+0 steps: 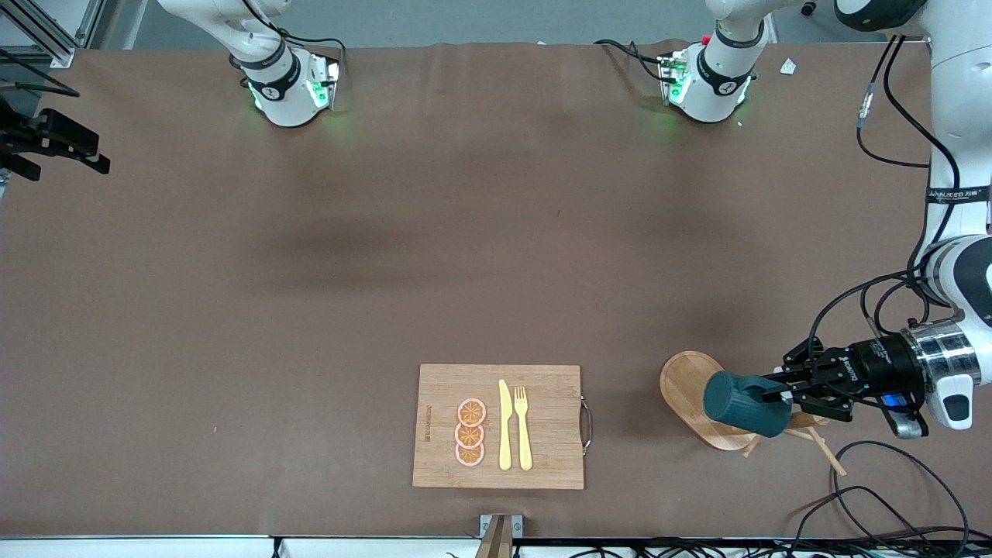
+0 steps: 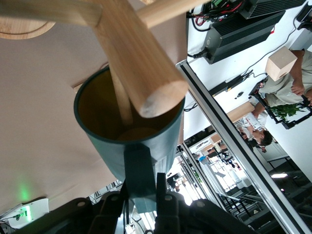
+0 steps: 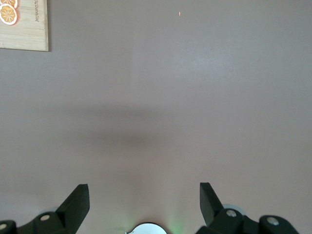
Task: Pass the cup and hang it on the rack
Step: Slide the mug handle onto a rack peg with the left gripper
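Note:
The dark teal cup [image 1: 740, 403] hangs tilted on its side over the rack's oval wooden base [image 1: 686, 380], at the left arm's end of the table. My left gripper [image 1: 777, 395] is shut on the cup's handle. In the left wrist view the handle [image 2: 139, 168] sits clamped in my left gripper [image 2: 141, 187]. That view also shows the cup's yellow-tan inside [image 2: 102, 107], the rack's round post [image 2: 136, 63] crossing its mouth, and a thin peg [image 2: 121, 97] reaching inside. My right gripper [image 3: 144, 187] is open, high over bare table, holding nothing.
A rectangular wooden cutting board [image 1: 554, 422] lies near the table's front edge with three orange slices [image 1: 470, 432], a yellow knife [image 1: 504, 426] and a fork [image 1: 523, 428]. Black cables [image 1: 868, 496] trail by the rack at the left arm's end.

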